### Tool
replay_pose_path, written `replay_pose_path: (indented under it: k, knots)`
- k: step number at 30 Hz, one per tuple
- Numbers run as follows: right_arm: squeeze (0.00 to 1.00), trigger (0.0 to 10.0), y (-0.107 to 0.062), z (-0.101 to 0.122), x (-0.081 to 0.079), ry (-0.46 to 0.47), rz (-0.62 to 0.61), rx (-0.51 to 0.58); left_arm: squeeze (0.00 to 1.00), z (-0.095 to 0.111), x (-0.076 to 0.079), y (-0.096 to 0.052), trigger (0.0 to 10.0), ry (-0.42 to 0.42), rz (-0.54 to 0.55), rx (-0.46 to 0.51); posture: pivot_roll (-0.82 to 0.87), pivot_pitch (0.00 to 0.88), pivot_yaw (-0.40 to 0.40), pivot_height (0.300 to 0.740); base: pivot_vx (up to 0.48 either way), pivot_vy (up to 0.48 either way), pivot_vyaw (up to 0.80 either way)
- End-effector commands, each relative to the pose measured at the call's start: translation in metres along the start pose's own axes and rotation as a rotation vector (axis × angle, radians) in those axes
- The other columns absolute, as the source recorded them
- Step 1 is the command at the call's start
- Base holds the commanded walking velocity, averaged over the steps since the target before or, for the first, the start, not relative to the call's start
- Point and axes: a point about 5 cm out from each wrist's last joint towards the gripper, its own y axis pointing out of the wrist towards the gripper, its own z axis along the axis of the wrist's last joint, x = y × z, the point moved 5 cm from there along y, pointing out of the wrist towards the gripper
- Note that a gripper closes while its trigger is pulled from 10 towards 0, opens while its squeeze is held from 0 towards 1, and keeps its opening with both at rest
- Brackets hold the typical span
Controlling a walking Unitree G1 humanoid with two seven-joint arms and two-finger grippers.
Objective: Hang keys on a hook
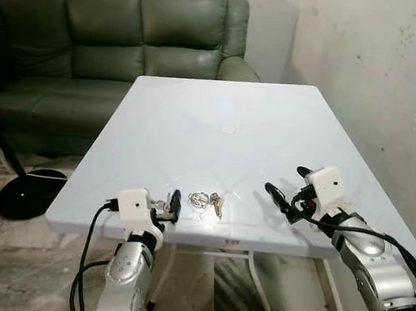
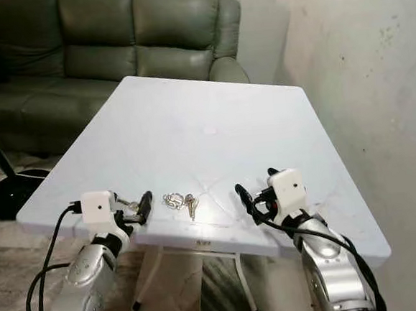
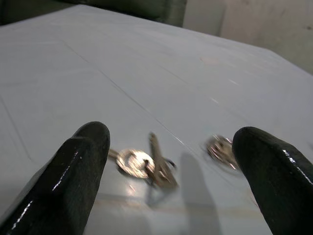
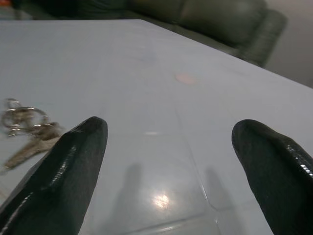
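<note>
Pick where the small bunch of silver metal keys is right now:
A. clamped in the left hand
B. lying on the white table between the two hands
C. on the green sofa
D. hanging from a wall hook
B: the small bunch of silver metal keys lies flat on the white table, near its front edge, between the open left hand and the open right hand, touched by neither.

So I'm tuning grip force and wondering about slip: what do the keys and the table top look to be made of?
The keys look like bare metal, silvery and glossy: they glint in the left wrist view, with thin wire rings. The table top looks like white moulded plastic with a smooth semi-gloss finish; it mirrors a light spot and shows faint moulded lines, though painted board can't be ruled out. Both are probably slippery.
</note>
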Motion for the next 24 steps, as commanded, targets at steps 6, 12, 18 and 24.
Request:
replay_pose_path:
  k: [6, 12, 18, 24]
  knots:
    - [0.0, 10.0, 0.004, 0.003, 0.004, 0.007, 0.005, 0.005, 0.0, 0.003, 0.007, -0.004, 10.0, 0.002, -0.011, 0.016, 0.04, 0.047, -0.111, 0.74, 0.0, 0.0, 0.0]
    - [0.0, 10.0, 0.004, 0.002, -0.002, 0.027, -0.01, 0.017, 0.0, 0.008, 0.002, -0.003, 10.0, -0.013, 0.003, 0.031, 0.04, 0.053, -0.108, 0.74, 0.0, 0.0, 0.0]
    - [0.0, 10.0, 0.002, 0.0, -0.002, 0.041, -0.037, 0.017, 0.0, 0.009, -0.002, -0.002, 10.0, -0.019, 0.01, 0.027, 0.04, 0.056, -0.102, 0.74, 0.0, 0.0, 0.0]
    - [0.0, 10.0, 0.0, -0.002, 0.001, 0.044, -0.054, 0.016, 0.0, 0.011, -0.006, 0.001, 10.0, -0.039, 0.023, 0.03, 0.04, 0.057, -0.1, 0.74, 0.0, 0.336, 0.0]
